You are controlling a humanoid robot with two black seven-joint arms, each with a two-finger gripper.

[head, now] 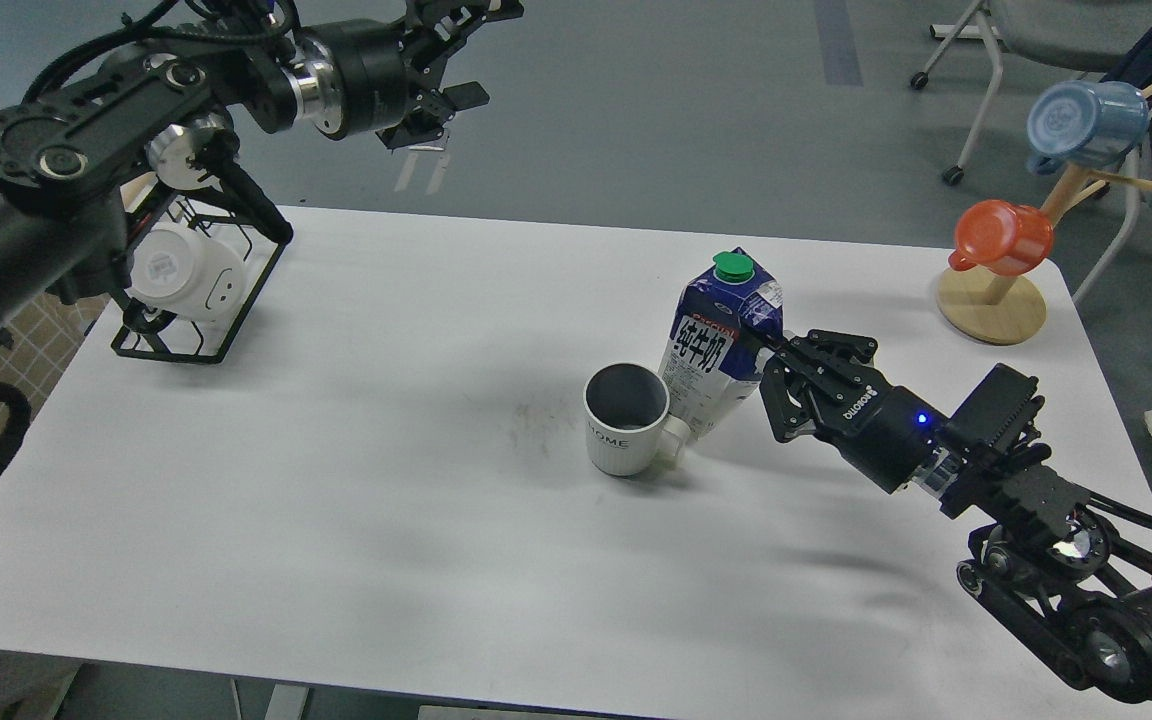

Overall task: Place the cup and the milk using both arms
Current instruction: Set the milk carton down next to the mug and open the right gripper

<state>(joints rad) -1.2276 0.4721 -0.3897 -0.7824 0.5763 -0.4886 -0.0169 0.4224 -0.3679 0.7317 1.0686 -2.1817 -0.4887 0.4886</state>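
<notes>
Cup (625, 418) touching milk (719, 344), mid-table (336, 480).

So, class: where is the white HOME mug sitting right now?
In the head view, the white HOME mug stands upright right of the table's centre, its handle against the milk carton, with the right gripper at the carton's right side.

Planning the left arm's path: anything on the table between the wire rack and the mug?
No. In the head view, the stretch from the rack to the mug is bare white table, with only faint smudges near the mug.

Right tool (774, 372) touches milk (719, 340) beside cup (626, 417).
</notes>
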